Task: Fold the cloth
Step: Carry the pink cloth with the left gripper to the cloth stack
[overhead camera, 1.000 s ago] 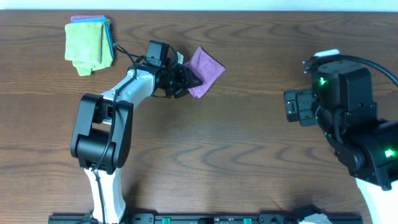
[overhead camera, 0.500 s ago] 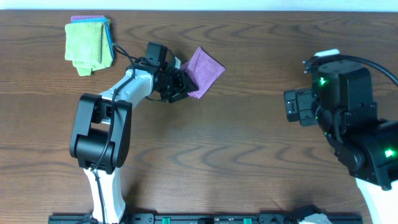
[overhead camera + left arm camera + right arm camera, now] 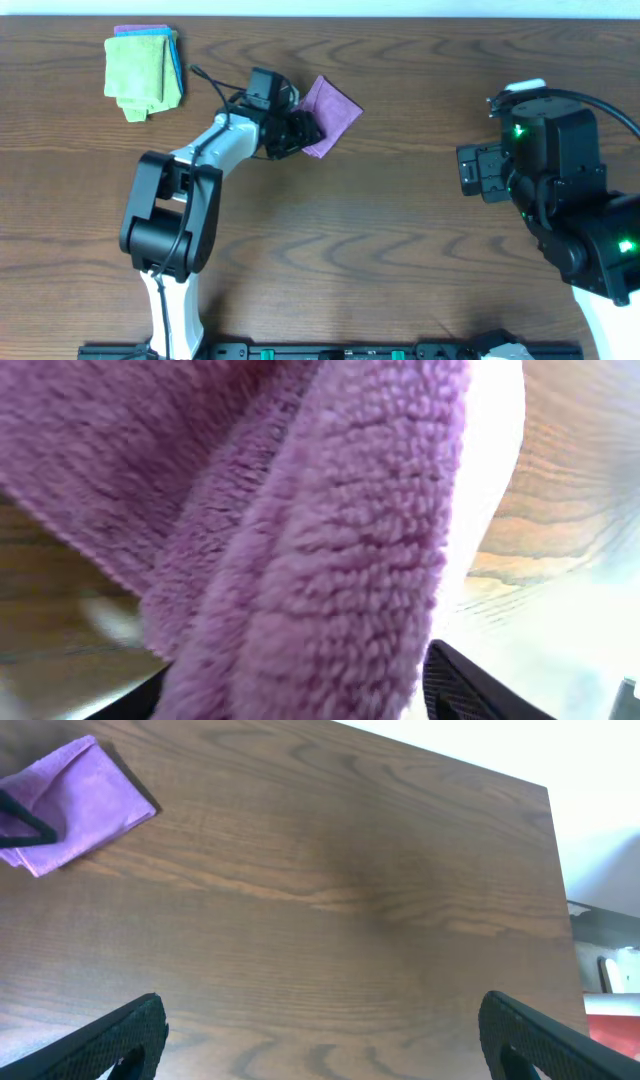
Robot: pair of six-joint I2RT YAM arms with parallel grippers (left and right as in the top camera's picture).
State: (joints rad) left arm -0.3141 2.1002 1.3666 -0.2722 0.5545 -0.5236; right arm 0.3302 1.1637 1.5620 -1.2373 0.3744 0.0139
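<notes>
Item: purple cloth (image 3: 332, 110), folded to a small tilted square, lying far-centre on the worktop (image 3: 380, 250); left claw (image 3: 300, 131) set against its lower-left edge, overlapping it from above; in the left wrist view purple pile fills the frame between the dark fingers (image 3: 470, 680), and whether the claw is clenched on it or merely pressed against it cannot be told. Nearby: stack (image 3: 143, 70) of folded cloths at the far left corner, green uppermost with blue and purple edges showing beneath, well apart from the purple cloth; left arm's black cable looping between the two. Right claw (image 3: 470, 172) hanging released over bare wood at the right, fingers spread wide, well apart from the cloth. Surface: dark brown wood-grain worktop; pale strip beyond the far edge; white surround past the edge in the right wrist view. Change from half a second before: left wrist and claw shifted slightly right, further onto the cloth; cloth, stack and right arm unmoved.
</notes>
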